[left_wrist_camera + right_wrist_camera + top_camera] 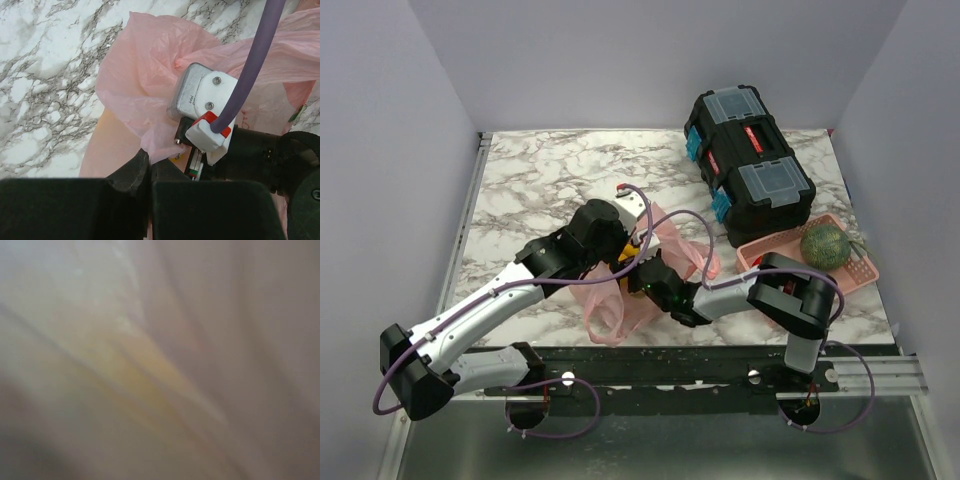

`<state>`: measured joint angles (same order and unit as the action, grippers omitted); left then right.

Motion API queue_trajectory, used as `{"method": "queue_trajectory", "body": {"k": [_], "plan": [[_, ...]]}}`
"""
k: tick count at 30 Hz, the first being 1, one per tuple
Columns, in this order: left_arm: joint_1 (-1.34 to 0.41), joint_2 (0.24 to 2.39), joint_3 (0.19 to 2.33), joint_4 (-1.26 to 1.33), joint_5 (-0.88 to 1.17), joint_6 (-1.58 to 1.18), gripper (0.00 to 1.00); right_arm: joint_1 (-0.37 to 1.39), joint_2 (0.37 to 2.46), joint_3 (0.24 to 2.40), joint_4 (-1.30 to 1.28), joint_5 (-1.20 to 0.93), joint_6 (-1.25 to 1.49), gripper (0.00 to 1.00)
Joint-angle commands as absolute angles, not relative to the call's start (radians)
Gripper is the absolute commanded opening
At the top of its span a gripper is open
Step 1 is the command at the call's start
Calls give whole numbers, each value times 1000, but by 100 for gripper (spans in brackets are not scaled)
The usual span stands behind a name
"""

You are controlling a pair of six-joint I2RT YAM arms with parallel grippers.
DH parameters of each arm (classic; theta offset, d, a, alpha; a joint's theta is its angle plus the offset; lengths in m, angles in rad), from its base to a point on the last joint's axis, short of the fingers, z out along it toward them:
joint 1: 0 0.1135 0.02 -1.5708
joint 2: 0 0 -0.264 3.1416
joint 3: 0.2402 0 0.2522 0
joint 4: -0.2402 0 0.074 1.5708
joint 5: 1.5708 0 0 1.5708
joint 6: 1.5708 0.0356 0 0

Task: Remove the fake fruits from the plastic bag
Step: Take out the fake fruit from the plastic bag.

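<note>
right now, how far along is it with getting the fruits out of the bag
Done: a green fake fruit sits in the pink basket, outside the plastic bag. In hand: the left jaws pinch the bag's plastic and the right arm reaches inside, its jaws hidden. Left: the fruit still in the bag.

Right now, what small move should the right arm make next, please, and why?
Probably ease the right tool slightly deeper toward the yellowish shape, then close: the left tool pinches the plastic bag, and the right wrist view shows only blurred film, nothing clearly held.
</note>
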<state>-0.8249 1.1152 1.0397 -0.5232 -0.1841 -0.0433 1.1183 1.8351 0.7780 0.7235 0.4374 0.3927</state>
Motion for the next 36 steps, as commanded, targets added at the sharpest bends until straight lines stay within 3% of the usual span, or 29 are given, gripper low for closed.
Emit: {"method": "queue_trajectory", "body": {"k": [1,12,19,25,36], "plan": [[-824,1116,1057,-533,-156,-25,0,1124,1885,804,862,452,298,100],[-823,1131,1064,-543,-150,-25,0,1125,2020,906,844,496,239,98],[-824,1144,1071,-550,-159,-28,0,1125,2010,885,887,433,232,72],[-824,1143,1069,-552,-169,-28,0,1124,1973,854,924,433,236,40],[-821,1142,1068,-559,-284,-33,0,1125,1795,768,871,446,240,19]]}}
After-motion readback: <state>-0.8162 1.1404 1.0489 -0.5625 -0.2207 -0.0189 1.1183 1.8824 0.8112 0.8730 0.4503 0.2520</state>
